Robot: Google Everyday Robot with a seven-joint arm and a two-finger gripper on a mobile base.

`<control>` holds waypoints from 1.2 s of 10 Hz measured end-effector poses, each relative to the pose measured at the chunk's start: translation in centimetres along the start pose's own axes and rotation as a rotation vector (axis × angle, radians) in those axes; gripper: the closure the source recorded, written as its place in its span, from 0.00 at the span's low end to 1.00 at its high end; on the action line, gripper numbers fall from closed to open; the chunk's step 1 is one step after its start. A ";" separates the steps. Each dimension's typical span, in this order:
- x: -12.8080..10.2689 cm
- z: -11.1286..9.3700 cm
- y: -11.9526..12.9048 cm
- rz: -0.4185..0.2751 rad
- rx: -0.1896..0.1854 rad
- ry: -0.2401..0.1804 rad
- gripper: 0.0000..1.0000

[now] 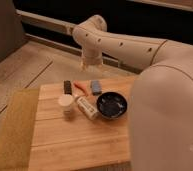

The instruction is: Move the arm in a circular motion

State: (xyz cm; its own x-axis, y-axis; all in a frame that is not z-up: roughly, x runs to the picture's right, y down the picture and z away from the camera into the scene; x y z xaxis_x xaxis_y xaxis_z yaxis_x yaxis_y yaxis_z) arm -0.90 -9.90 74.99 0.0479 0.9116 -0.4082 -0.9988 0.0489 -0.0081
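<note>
**One arm bending down at the far edge of the table**

I am watching the arm [132,49], cream-white and thick. It is filling the right side of my view and stretching away toward 10 o'clock, with a row of small dark holes along its side. At a rounded joint it is turning downward, and the gripper [89,62] is hanging at its tip. In my view the gripper is showing just past the 12 o'clock edge of the wooden table [65,147], apart from everything on the boards and holding nothing that I can see. I cannot tell how the claw is set, as that end is showing only as a pale stub.

Six small things are sitting on the table. A black bowl [111,106] is lying nearest the arm's big segment. A white tube [86,108] is lying on its side at 9 o'clock from the bowl, and a white cup [66,102] is standing just beyond the tube on the same line. Toward 12 o'clock from these, a dark block [67,86], a small red thing [81,87] and a blue-grey block [96,86] are lying in a row. A greenish mat [10,130] is lying along the table's 9 o'clock side.
</note>
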 end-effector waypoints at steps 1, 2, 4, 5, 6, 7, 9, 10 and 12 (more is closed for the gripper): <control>0.0 0.0 -0.1 0.002 0.000 0.000 0.35; 0.2 0.0 0.0 0.001 -0.004 0.002 0.35; 0.6 0.8 -2.3 0.077 0.008 0.030 0.35; -0.1 1.1 -3.9 0.120 0.025 0.031 0.35; -1.9 1.2 -5.0 0.143 0.046 0.016 0.35; -3.6 1.3 -5.5 0.131 0.065 -0.003 0.35; -6.7 2.1 -4.2 0.053 0.070 -0.040 0.35; -7.9 2.9 -2.2 -0.019 0.058 -0.052 0.35; -8.3 4.6 2.1 -0.162 0.030 -0.049 0.35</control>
State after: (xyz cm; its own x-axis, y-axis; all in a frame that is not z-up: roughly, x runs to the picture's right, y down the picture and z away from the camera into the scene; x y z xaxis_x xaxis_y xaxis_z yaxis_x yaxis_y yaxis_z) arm -3.33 -15.50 82.54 0.2098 0.9097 -0.3585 -0.9771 0.2084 -0.0429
